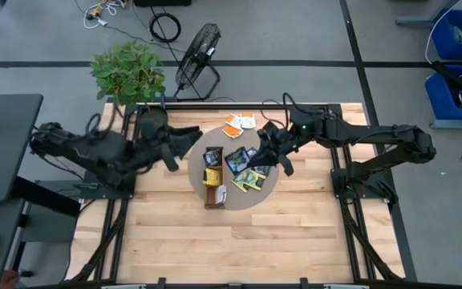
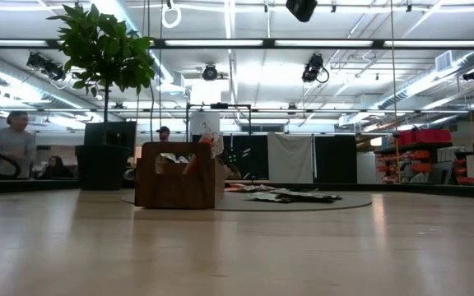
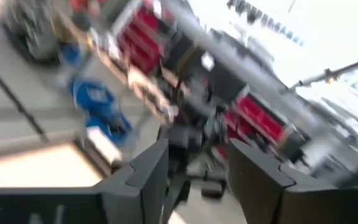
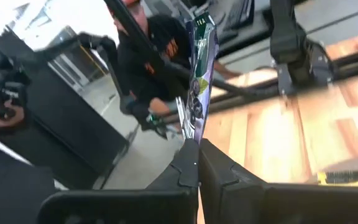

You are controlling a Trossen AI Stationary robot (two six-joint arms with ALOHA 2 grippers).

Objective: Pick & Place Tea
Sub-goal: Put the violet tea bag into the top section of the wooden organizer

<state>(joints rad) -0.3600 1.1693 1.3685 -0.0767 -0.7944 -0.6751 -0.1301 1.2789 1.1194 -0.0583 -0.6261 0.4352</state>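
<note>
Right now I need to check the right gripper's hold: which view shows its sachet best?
The right wrist view: the sachet stands edge-on, pinched between the right gripper's shut fingers, its print visible. The high view shows that gripper over the mat, the sachet small at its fingertips. The low and left wrist views do not show it.

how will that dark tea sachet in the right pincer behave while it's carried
The dark tea sachet looks thin and flat, so probably very light. It stands upright from the shut right pincer, pinched at one edge only, so it is fairly stiff yet might flex or swing. Its glossy wrapper could be slippery.
</note>
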